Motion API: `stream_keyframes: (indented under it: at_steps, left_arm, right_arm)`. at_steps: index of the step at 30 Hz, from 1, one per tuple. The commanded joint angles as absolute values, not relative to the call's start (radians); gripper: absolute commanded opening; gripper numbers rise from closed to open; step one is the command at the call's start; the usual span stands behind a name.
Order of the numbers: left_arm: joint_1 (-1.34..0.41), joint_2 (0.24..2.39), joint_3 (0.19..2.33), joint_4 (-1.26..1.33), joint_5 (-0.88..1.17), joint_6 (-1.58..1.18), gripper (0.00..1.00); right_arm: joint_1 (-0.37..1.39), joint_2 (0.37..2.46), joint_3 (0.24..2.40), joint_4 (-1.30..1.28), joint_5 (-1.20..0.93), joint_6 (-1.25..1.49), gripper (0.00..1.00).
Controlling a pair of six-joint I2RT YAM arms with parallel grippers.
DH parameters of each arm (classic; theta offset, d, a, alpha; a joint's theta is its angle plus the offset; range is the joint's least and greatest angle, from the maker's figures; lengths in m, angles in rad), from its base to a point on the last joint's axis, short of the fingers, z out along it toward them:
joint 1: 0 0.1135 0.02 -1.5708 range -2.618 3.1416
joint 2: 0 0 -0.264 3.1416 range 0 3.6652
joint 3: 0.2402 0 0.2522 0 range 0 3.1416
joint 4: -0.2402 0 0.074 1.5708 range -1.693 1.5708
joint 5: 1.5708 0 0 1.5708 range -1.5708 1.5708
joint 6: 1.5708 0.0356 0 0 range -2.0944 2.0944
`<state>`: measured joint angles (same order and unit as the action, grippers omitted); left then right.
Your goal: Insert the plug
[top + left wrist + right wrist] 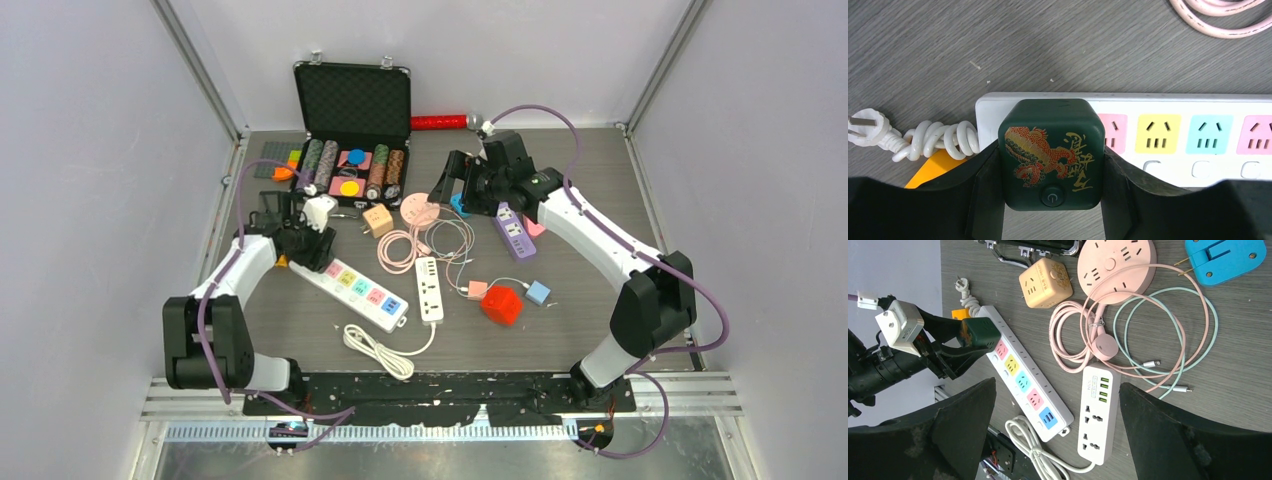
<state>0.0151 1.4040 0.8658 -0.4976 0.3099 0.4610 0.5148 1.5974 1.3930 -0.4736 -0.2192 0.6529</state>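
A dark green cube plug (1048, 125) with a red and gold dragon print sits between the fingers of my left gripper (1051, 170), which is shut on its two sides. The plug rests over the end socket of the white power strip (1168, 97), next to the pink, yellow and teal sockets. Its pins are hidden, so how deep they sit cannot be told. From the right wrist view the plug (979, 332) stands on the cord end of the strip (1048, 390). My right gripper (1057, 385) hangs open and empty above the middle of the table's back half.
A poker chip case (352, 130) stands open at the back. A peach cube adapter (377, 220), a pink round socket (420, 211), coiled pink cable (400, 248), a white USB strip (429, 288), a red cube (502, 304) and a purple strip (514, 232) lie mid-table.
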Motion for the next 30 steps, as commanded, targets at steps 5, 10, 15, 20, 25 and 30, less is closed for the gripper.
stream_keyframes:
  at_steps: [5, 10, 15, 20, 25, 30]
  left_arm:
    - [0.025, 1.288, 0.911, -0.551, 0.277, 0.439, 0.94]
    - [0.026, 1.171, 0.96, -0.519, 0.305, 0.422, 1.0]
    - [0.025, 1.061, 0.953, -0.448, 0.276, 0.362, 1.0]
    - [0.025, 0.951, 0.877, -0.22, 0.262, 0.198, 1.0]
    - [0.025, 0.939, 0.837, -0.047, 0.248, -0.108, 1.0]
    - [0.016, 1.125, 0.982, -0.169, 0.583, -0.172, 0.98]
  right_arm:
    - [0.509, 1.593, 1.469, -0.463, -0.206, 0.632, 0.97]
    - [0.509, 1.587, 1.469, -0.464, -0.172, 0.616, 0.95]
    - [0.509, 1.583, 1.466, -0.464, -0.15, 0.599, 0.96]
    - [0.514, 1.58, 1.46, -0.465, -0.1, 0.553, 1.0]
    - [0.517, 1.577, 1.453, -0.482, -0.039, 0.516, 0.96]
    - [0.518, 1.565, 1.432, -0.484, -0.011, 0.511, 0.96]
